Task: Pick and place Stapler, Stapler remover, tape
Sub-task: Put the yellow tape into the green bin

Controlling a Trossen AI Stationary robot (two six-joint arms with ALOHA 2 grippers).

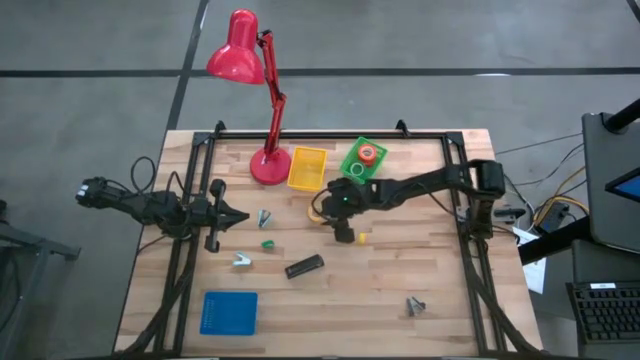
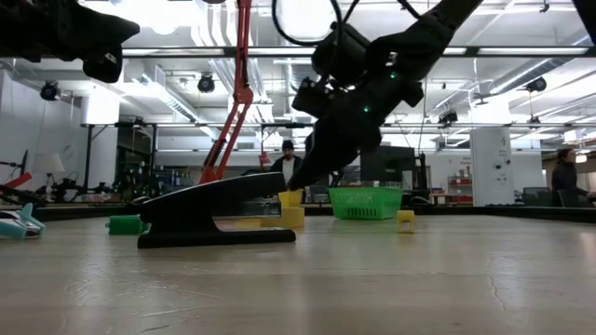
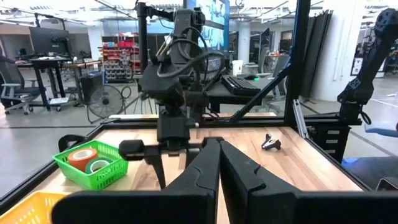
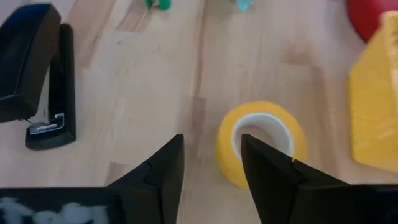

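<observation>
A yellow tape roll (image 4: 261,140) lies flat on the wooden table, near its middle (image 1: 318,212). My right gripper (image 4: 211,140) is open and slants down over it (image 1: 338,218): one fingertip (image 4: 249,146) stands before the roll's hole, the other (image 4: 176,152) outside its wall. The black stapler (image 1: 304,266) lies nearer the front edge (image 4: 37,81). A pale stapler remover (image 1: 242,260) and a dark one (image 1: 416,305) lie on the table. My left gripper (image 1: 235,218) waits shut at the left, holding nothing (image 3: 217,168). My right gripper comes at the tape roll's rim (image 4: 227,146) slanting down from the table's right, one finger over the hole and one outside. The roll lies flat on the table. I cannot tell whether either finger touches it.
A green basket (image 1: 363,160) holding tape rolls and a yellow tray (image 1: 307,167) stand at the back beside a red desk lamp (image 1: 268,165). A blue box (image 1: 229,312) lies at the front left. Small green (image 1: 267,243) and yellow (image 1: 362,238) bits lie near the middle.
</observation>
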